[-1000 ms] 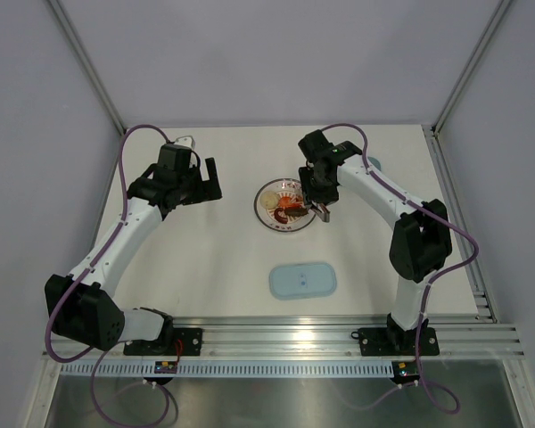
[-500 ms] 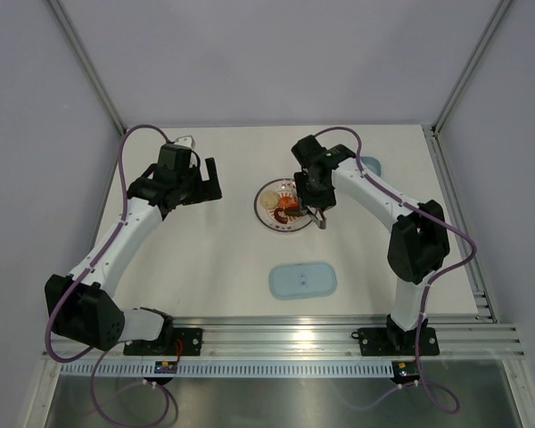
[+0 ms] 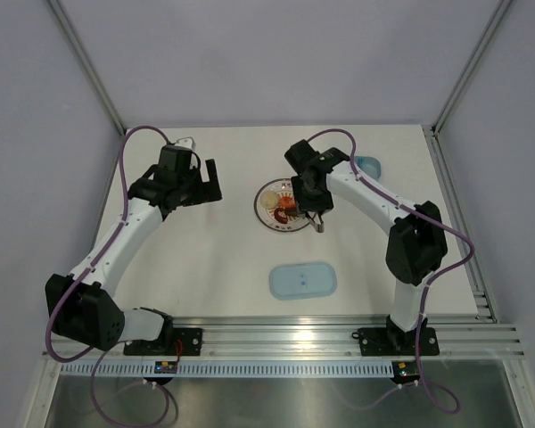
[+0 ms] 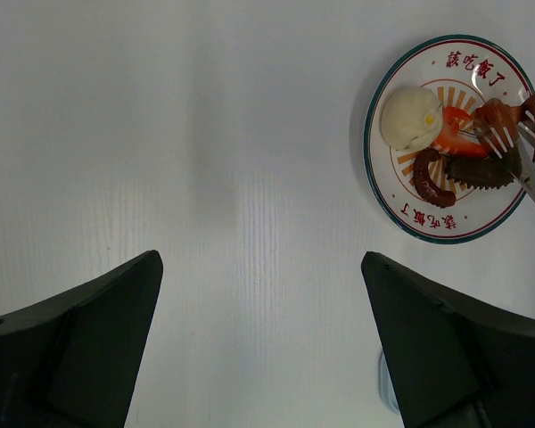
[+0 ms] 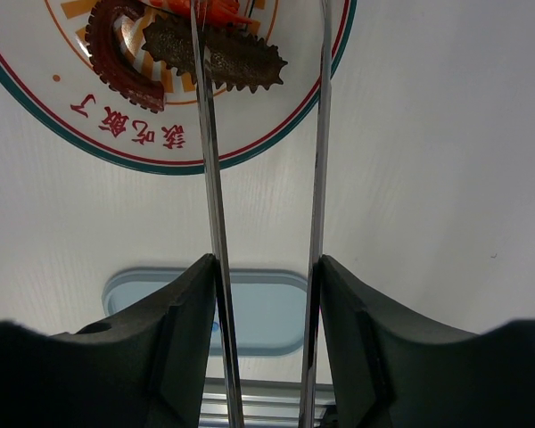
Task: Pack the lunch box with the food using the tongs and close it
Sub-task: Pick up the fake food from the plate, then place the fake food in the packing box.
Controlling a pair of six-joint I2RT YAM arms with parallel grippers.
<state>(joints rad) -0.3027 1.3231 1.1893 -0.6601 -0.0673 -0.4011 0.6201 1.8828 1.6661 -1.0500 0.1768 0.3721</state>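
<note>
My right gripper (image 3: 308,193) (image 5: 266,267) is shut on the silvery tongs (image 5: 210,178), pressing their two arms, which stay a little apart. Their forked tips (image 4: 497,134) reach over the food on the white sunburst plate (image 3: 269,217) (image 4: 388,192). The food is a red piece (image 4: 459,138), a curved dark brown piece (image 5: 116,62) and a spiky dark piece (image 5: 216,55), beside a white lump (image 4: 410,116). I cannot tell whether a piece is gripped. The pale-blue lunch box (image 3: 368,165) shows behind the right arm. My left gripper (image 3: 211,183) (image 4: 260,267) hangs open and empty over bare table, left of the plate.
The flat pale-blue lid (image 3: 302,281) (image 5: 250,312) lies on the table nearer than the plate. Grey walls and metal posts enclose the table, and a rail (image 3: 339,339) runs along its near edge.
The right arm has shifted only slightly, keeping the tongs over the plate. The left arm has not moved.
</note>
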